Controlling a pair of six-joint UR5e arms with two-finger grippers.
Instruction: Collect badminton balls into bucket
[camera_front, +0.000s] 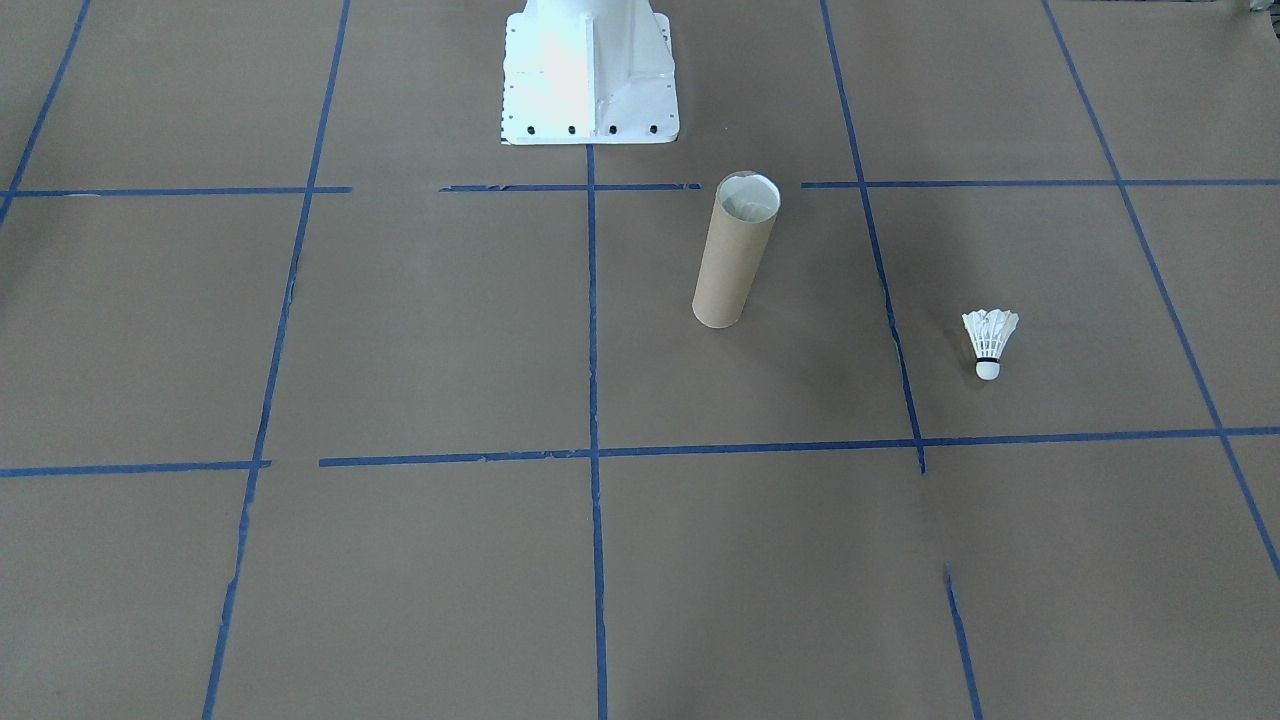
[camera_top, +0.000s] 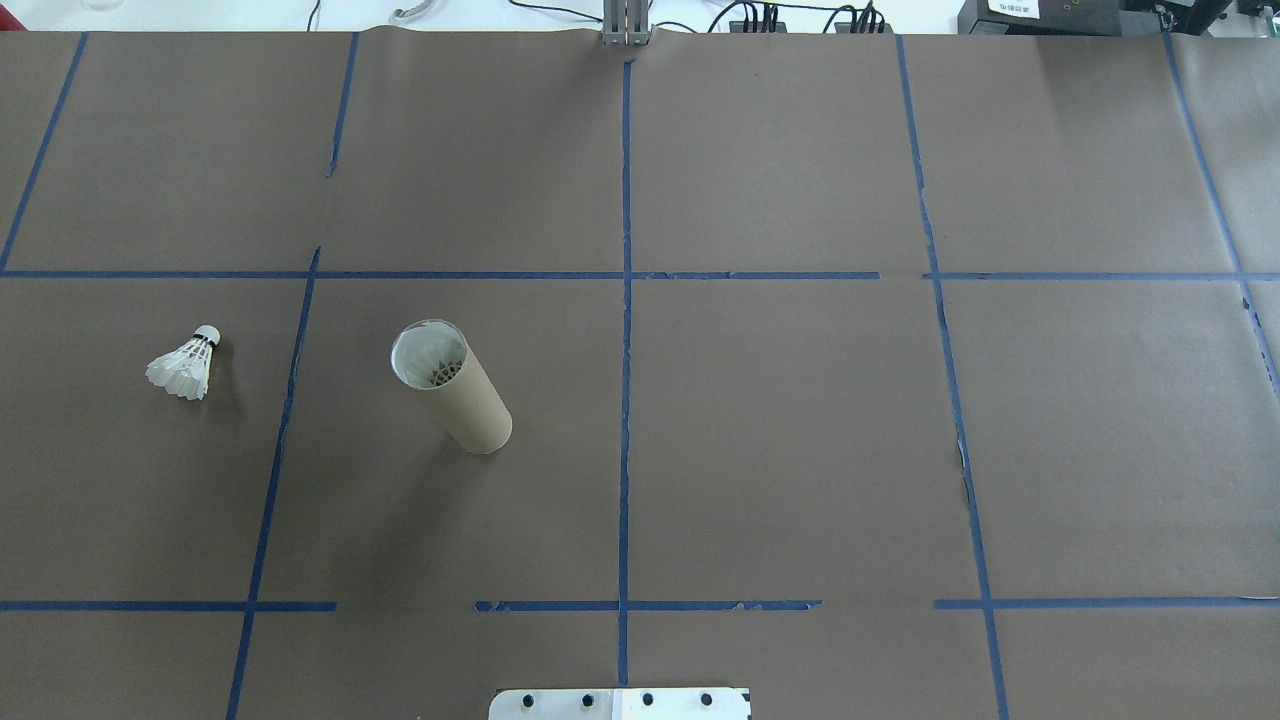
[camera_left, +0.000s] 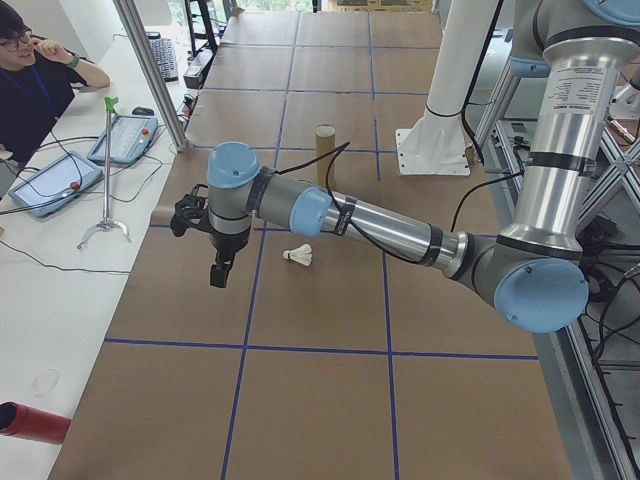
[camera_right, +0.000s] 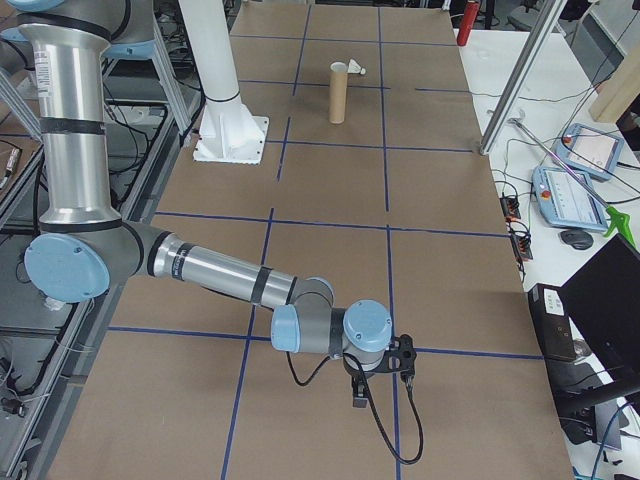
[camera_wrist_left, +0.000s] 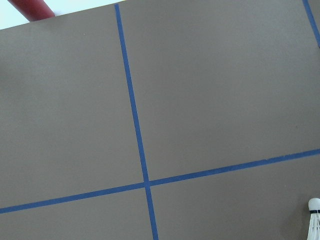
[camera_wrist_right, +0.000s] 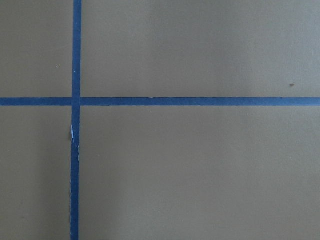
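A person (camera_left: 35, 85) sat at the white side bench beyond the table's far edge, beside two tablets (camera_left: 125, 138), and a red cylinder (camera_left: 30, 422) lay on that bench near the table's left end. The white robot base (camera_front: 588, 75) stood at the table's (camera_top: 800, 450) near edge, middle. Nothing stood between the task's things.

The bucket (camera_top: 455, 390) stood upright left of the table's centre line, white feathers of a shuttlecock showing in its mouth. One badminton ball (camera_top: 185, 366) lay on its side nearer the left end, well apart from the bucket, cork tip pointing toward the far edge.

The left gripper (camera_left: 218, 272) hung above the brown paper near the left end, fingers pointing down, touching nothing; how far its fingers were spread could not be told. The left arm reached out low and nearly level.

The right gripper (camera_right: 358, 392) hung likewise near the right end, empty, its spread also impossible to tell, its arm stretched low across the table.
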